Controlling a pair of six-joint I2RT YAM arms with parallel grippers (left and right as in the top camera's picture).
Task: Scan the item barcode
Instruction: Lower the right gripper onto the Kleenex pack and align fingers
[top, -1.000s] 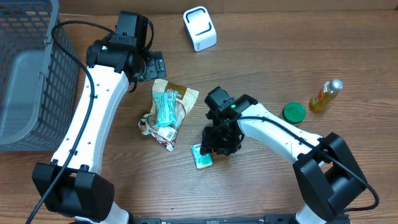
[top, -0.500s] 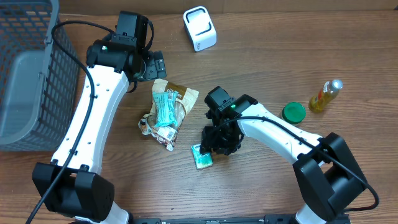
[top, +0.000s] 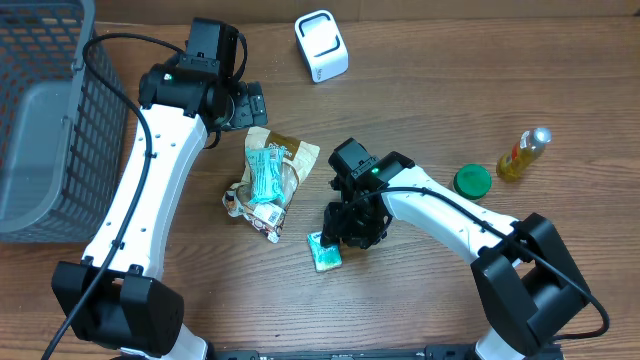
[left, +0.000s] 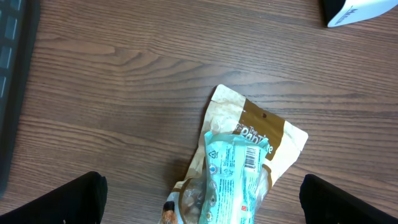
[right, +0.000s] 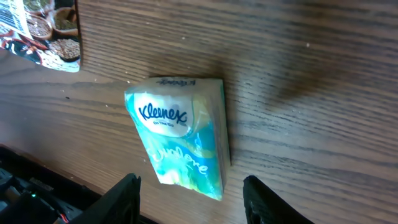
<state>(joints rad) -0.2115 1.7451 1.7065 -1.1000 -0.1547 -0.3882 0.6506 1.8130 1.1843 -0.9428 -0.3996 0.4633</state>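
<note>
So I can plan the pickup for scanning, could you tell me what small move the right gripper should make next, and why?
Probably lower the right gripper and close on the turquoise Kleenex tissue pack. The pack lies flat on the wooden table, its near end between the open fingers, which appear clear of it on both sides.

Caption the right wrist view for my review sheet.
Right gripper, open, straddling a Kleenex tissue pack on the wooden table.

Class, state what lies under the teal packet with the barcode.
A tan and brown pouch lies under the teal packet; the pouch's middle is covered, its print there hidden.
</note>
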